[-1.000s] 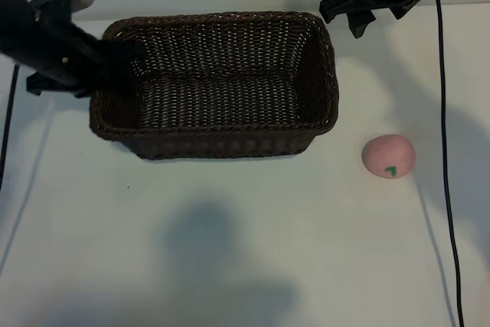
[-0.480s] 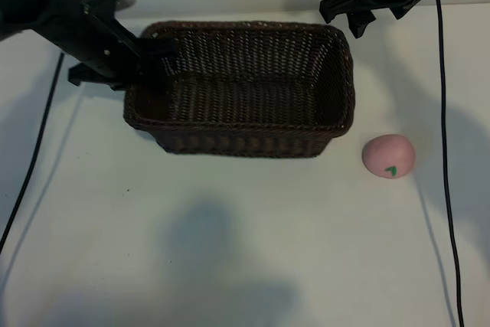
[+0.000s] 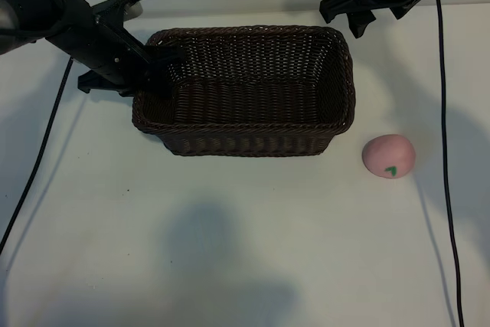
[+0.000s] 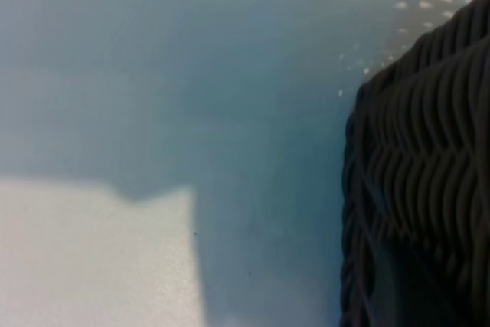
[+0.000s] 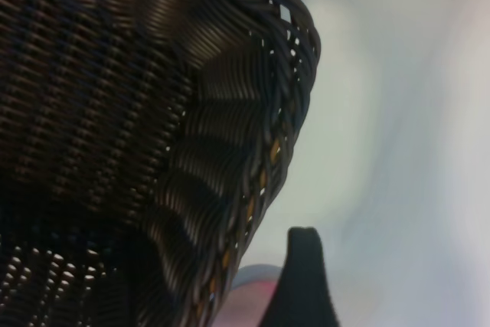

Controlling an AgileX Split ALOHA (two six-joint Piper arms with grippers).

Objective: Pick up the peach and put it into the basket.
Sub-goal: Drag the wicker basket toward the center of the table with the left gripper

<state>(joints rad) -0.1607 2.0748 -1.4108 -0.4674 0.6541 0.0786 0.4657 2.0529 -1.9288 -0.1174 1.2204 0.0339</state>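
Note:
The dark-brown woven basket stands at the back middle of the white table. My left gripper is shut on the rim of its left end wall, one finger reaching inside. The left wrist view shows only the outside of the basket and one dark finger. The pale-pink peach with a green mark lies on the table to the right of the basket, apart from it. My right gripper hangs open above the basket's far right corner, holding nothing. Its wrist view shows the basket corner, one dark fingertip and a bit of the peach.
A black cable runs down the table's right side past the peach. Another cable trails from the left arm along the left side. White table surface stretches in front of the basket.
My left gripper has dragged the basket to the right, nearer the peach, and the arm has swung in with it. The right gripper and the peach have stayed put.

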